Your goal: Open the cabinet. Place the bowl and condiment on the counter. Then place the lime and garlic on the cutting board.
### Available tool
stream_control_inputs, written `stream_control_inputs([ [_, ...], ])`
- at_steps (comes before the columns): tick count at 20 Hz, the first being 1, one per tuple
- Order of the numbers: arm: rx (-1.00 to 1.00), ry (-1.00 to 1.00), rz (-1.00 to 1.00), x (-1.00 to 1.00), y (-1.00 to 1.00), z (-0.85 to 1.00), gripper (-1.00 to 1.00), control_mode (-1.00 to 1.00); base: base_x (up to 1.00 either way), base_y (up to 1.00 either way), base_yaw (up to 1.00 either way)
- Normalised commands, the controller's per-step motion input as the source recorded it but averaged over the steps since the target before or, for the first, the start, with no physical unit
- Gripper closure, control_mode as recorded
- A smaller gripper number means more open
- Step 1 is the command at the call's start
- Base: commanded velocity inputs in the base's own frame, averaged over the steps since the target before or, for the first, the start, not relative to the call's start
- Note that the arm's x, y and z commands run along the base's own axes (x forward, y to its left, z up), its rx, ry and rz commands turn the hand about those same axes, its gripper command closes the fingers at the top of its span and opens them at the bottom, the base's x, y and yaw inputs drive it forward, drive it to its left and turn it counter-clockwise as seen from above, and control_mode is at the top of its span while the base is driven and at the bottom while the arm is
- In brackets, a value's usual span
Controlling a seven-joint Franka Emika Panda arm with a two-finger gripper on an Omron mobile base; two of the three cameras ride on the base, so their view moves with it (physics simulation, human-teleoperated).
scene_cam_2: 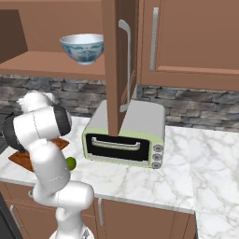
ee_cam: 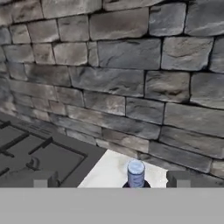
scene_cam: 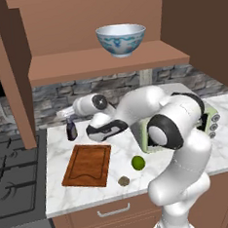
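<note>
Nearest your hand camera stands the condiment [ee_cam: 135, 173], its pale cap rising between the two fingertips of the claw [ee_cam: 109, 179]. You have the bottle on the counter [scene_cam: 188, 153] at the back left corner, beside the stove [scene_cam: 13, 169]. The claw has let go of it; the tips stand well apart either side of the neck.

Status: the cabinet [scene_cam: 106, 63] is open, its door [scene_cam_2: 116, 65] swung out over the toaster oven [scene_cam_2: 126, 135]. The condiment appears delivered. The bowl [scene_cam: 121, 39] remains on the cabinet shelf, and nothing shows inside it. The lime [scene_cam: 138, 162] and the garlic [scene_cam: 124, 180] lie on the counter just right of the cutting board [scene_cam: 87, 164], which carries nothing. Three placements remain, by my judgement.
</note>
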Motion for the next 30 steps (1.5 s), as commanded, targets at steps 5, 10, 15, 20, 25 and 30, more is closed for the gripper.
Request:
stream_control_inputs([
  [5,-0.36,0.00,-0.21,-0.48,-0.23,0.92,-1.00,-1.00,0.00,0.00,0.00],
  [10,-0.42,0.00,0.00,-0.42,-0.47,0.63,-1.00,-1.00,0.00,0.00,0.00],
  [15,-0.37,0.01,0.00,-0.38,-0.78,0.66,-1.00,-1.00,0.00,0.00,0.00],
  [20,-0.25,0.15,0.00,-0.53,-0.83,0.77,-1.00,-1.00,0.00,0.00,0.00],
  [25,-0.11,0.19,0.00,-0.75,-0.57,1.00,-1.00,-1.00,0.00,0.00,0.00],
  [30,-0.06,0.11,-0.04,-0.44,-0.41,1.00,-1.00,-1.00,0.00,0.00,0.00],
])
